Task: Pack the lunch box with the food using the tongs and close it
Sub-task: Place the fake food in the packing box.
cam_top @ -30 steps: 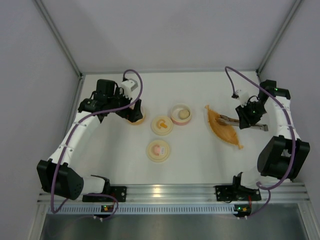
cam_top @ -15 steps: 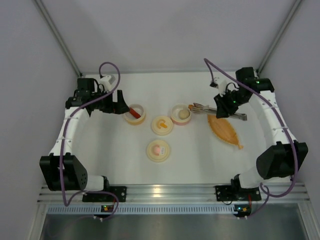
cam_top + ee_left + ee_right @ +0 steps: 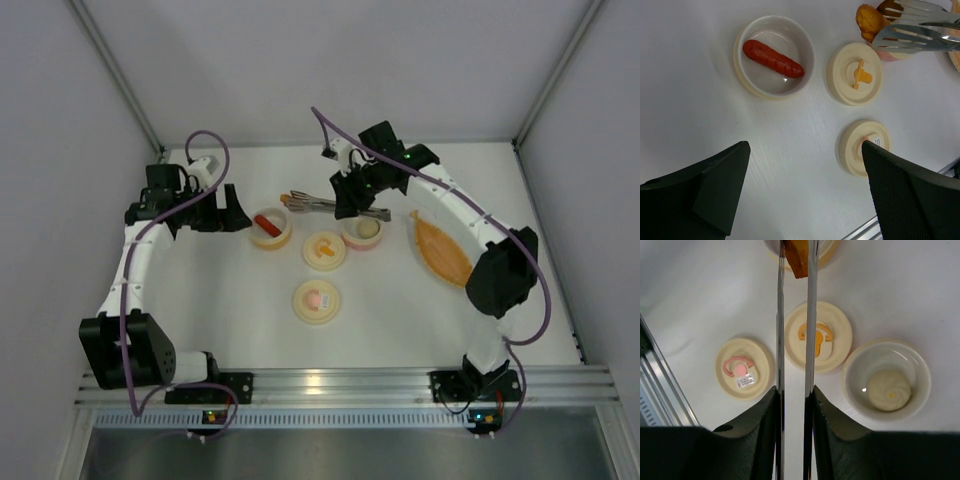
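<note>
While the right gripper (image 3: pixel 794 407) clamps its fingers (image 3: pixel 767 420) against both arms of the tongs (image 3: pixel 335 205), squeezing them nearly parallel, an orange-brown morsel (image 3: pixel 797 262) sits pinched between the tong tips. The tongs hang above the table, tips pointing left, close to the cream bowl (image 3: pixel 747 75) where the red sausage (image 3: pixel 773 52) lies. The white ball (image 3: pixel 888 390) rests in the pink-rimmed bowl (image 3: pixel 347 235), well right of the tips and partly under the tongs. Near these lie two cream lids, one with an orange handle (image 3: pixel 325 250) between the bowls and one with a pink handle (image 3: pixel 317 300) nearer the arms' bases. The orange boat tray (image 3: pixel 440 250) lies to the right. The left gripper (image 3: pixel 228 208) is spread wide, holding nothing, just left of the sausage bowl. Everything stands on a white tabletop (image 3: pixel 200 310), enclosed by plain grey walls (image 3: pixel 330 70) with slanting metal posts (image 3: pixel 120 80), and an aluminium rail (image 3: pixel 340 380) runs along the near edge.
</note>
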{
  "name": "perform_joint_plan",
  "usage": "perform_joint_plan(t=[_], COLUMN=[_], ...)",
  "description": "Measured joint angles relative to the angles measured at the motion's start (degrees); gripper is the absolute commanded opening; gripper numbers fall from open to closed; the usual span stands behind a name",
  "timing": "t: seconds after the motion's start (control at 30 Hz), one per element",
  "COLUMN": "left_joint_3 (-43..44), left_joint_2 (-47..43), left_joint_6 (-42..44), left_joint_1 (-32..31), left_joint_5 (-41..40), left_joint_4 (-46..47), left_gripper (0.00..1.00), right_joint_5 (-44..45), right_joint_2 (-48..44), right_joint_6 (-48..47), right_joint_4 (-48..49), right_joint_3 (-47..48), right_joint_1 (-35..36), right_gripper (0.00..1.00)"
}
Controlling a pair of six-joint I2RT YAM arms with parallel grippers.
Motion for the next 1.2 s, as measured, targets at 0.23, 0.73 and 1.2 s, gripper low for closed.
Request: perform_joint_plan(t=[0.23, 0.73, 1.2], left_joint_3=[-1.36, -3.32, -3.45], left_joint_2=[-0.02, 0.96, 1.64], left_joint_6=[-0.28, -0.46, 0.22], left_joint_1=[4.59, 7.69, 8.55], left_joint_5=[0.74, 2.36, 2.80], left_joint_4=[0.17, 0.13, 0.13], left_gripper=[0.98, 0.98, 0.98], right_joint_5=[-0.70, 1.88, 6.82], right_joint_2=[10.16, 17.07, 18.23], right_joint_6=[7.13, 10.49, 10.43], right_joint_4=[3.96, 6.34, 6.34], right_joint_3=[10.01, 12.41, 12.33], right_joint_1=[2.03, 6.80, 8.09], right_gripper=[0.00, 0.00, 0.10])
